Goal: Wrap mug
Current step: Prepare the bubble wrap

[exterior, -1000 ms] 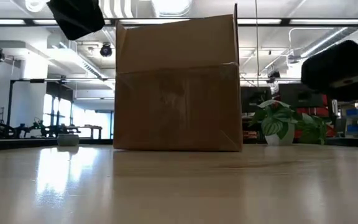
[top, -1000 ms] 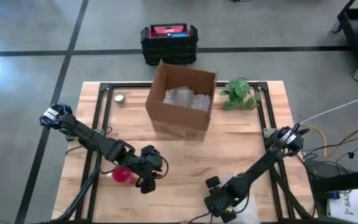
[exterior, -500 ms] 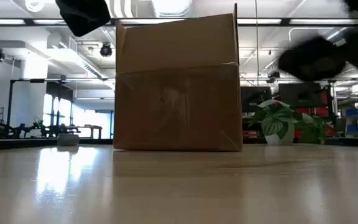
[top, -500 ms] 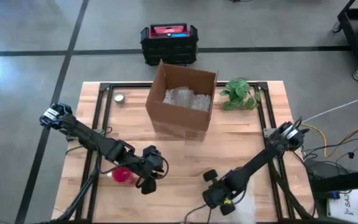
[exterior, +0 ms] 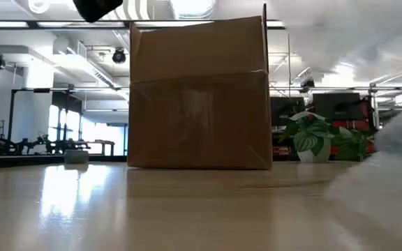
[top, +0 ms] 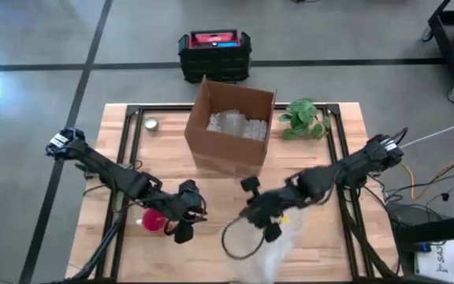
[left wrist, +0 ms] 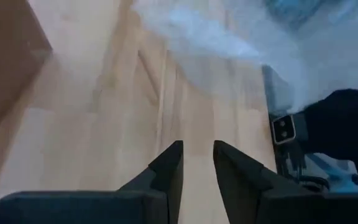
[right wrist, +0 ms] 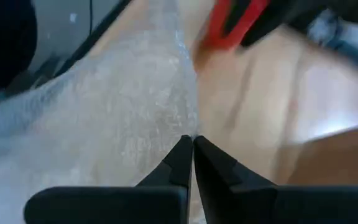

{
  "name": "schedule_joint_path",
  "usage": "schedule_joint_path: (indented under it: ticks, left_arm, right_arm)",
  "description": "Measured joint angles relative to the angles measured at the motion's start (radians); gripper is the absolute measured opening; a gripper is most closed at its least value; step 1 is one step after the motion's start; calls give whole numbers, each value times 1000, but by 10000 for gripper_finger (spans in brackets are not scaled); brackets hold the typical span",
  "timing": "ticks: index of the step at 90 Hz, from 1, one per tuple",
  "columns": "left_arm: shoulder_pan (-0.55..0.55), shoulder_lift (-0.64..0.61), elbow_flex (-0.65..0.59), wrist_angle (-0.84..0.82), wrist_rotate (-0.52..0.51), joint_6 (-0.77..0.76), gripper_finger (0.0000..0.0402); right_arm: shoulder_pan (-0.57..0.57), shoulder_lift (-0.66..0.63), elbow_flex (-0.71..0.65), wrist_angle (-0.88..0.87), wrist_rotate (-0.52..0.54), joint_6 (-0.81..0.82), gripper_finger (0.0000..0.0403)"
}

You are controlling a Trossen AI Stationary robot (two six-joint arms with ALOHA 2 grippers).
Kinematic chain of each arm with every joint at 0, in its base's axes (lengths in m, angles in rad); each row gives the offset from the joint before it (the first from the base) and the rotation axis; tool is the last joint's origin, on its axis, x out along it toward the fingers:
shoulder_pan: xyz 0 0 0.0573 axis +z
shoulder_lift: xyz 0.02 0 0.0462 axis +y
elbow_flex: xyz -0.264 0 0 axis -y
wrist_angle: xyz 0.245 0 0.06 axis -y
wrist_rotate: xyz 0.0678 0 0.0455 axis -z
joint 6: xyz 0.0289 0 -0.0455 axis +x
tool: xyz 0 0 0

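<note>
Right gripper pinched onto bubble wrap sheet, dragging it toward red mug for wrapping; left gripper, fingers slightly parted and empty, beside the mug at the table's front-left.

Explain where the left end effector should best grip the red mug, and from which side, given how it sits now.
The red mug sits beside the left end effector, toward the table's left edge. Probably grip its rim or wall, approaching from the end effector's side; its handle and exact pose cannot be made out.
</note>
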Motion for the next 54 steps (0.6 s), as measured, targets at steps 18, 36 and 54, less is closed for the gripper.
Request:
schedule_joint_path:
  ticks: [18,36,54]
  left_arm:
    - [0,-18,0,-4,-14,26,75]
    - [0,-69,0,-14,-23,27,75]
    - [0,-126,0,-40,-75,27,75]
  right_arm:
    - [-61,-32,83,113,-9,-164,0]
    - [-91,-10,235,190,-8,-279,0]
    - [-88,25,418,205,-73,-355,0]
